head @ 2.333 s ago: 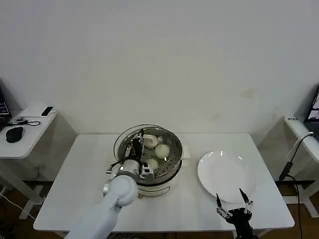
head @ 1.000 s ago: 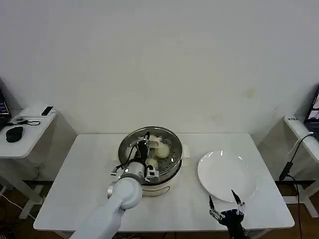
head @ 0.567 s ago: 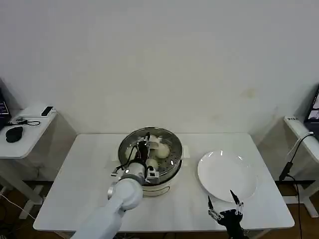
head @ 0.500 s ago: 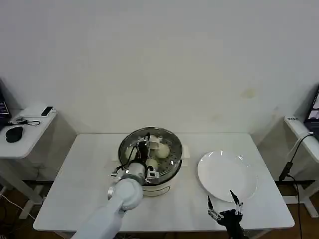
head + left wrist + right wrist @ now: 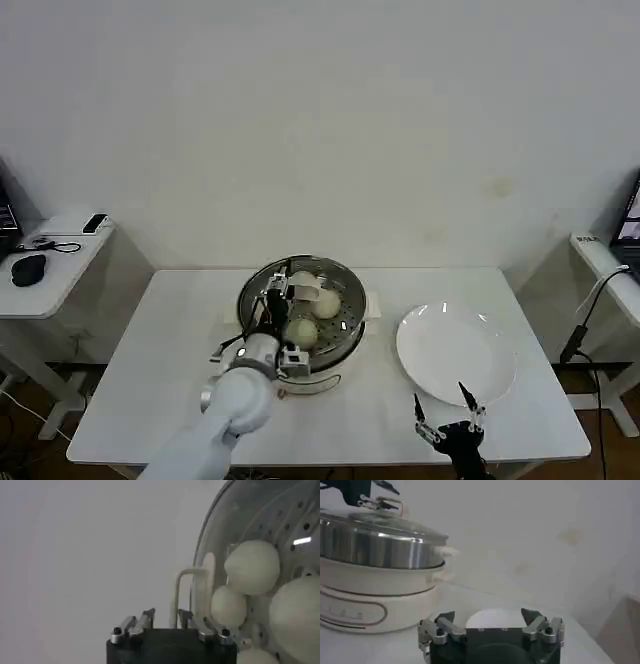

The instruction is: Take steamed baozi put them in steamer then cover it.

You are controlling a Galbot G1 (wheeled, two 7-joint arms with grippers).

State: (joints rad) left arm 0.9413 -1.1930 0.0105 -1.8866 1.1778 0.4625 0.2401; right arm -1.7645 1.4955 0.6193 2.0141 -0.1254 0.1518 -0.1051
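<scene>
The steamer (image 5: 330,358) stands at the table's centre with the clear glass cover (image 5: 345,290) lying on it. Through the glass I see cream baozi (image 5: 325,302) on the perforated tray, and several baozi (image 5: 252,567) in the left wrist view. My left gripper (image 5: 272,292) hovers over the cover's near left side. In its wrist view the left gripper (image 5: 166,614) is open, its fingers straddling one post of the cream handle (image 5: 192,575) with a gap on one side. My right gripper (image 5: 440,396) waits open at the table's front right.
A bare white plate (image 5: 455,350) lies right of the steamer; the right gripper (image 5: 487,614) sits just before that plate (image 5: 495,617). The steamer (image 5: 375,545) rises beyond it. Side tables flank the white table (image 5: 150,400), the left one carrying a mouse (image 5: 28,268).
The cover has shifted right and settled onto the steamer. The left arm has since drawn back a little toward me. The right gripper has shifted a little to the left.
</scene>
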